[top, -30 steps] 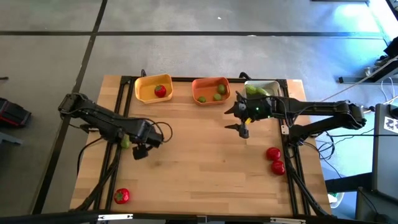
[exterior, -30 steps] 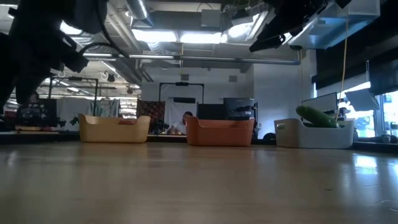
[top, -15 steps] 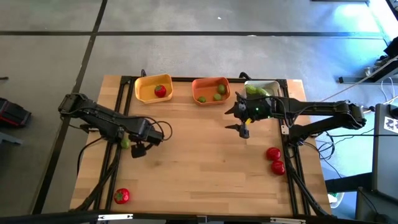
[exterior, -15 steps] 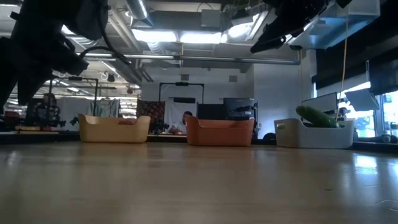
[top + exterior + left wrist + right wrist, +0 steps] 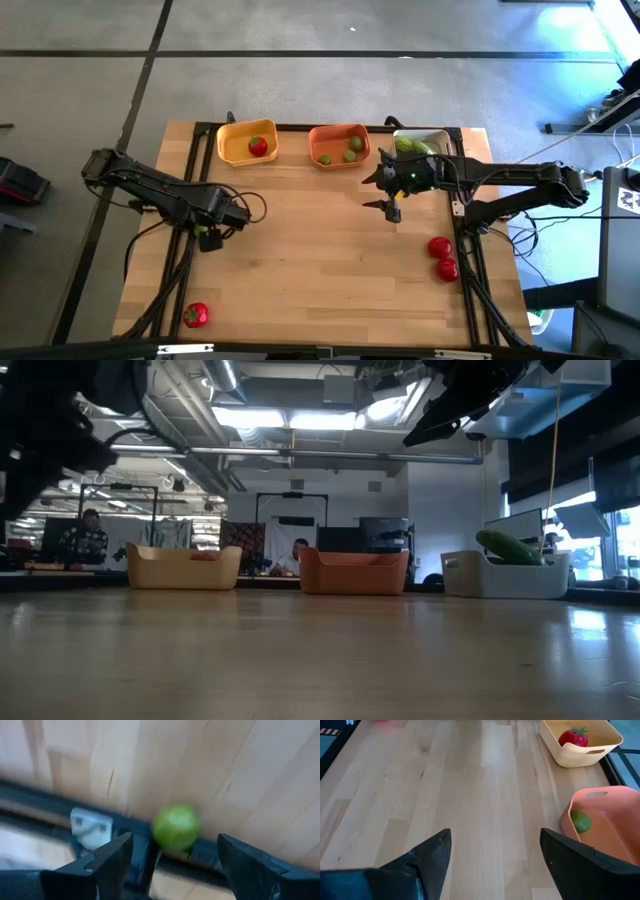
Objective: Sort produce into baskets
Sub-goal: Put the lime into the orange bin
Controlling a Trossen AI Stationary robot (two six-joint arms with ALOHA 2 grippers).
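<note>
Along the table's [image 5: 320, 290] far edge I see three baskets in a row: the yellow basket [image 5: 232, 150] with one red tomato [image 5: 258, 146] in it, the orange basket [image 5: 338, 133] with three limes [image 5: 325, 158] in it, and the white-grey basket [image 5: 440, 137] at the right end with a green cucumber [image 5: 510, 547] lying in it.

My left gripper [image 5: 210, 240] sits low over the table's left side, close to the black frame rail [image 5: 190, 240] that runs down that side. Its wrist camera shows both dark fingers [image 5: 112, 857] spread wide with nothing between them, and a loose lime [image 5: 175, 827] resting against the rail a little way ahead of the fingertips, not touched by either one. From above I can pick that lime out as a green spot beside the gripper.

My right gripper [image 5: 391, 208] hangs above the table just in front of the orange and white-grey baskets. Through its wrist camera the fingers [image 5: 572, 860] stand well apart and hold nothing; beyond them I see bare wood, the orange basket's corner with a lime in it and the yellow basket with its tomato.

Still loose on the wood are a single tomato [image 5: 196, 315] near the front left corner and a pair of tomatoes [image 5: 442, 257] touching each other by the right edge.
</note>
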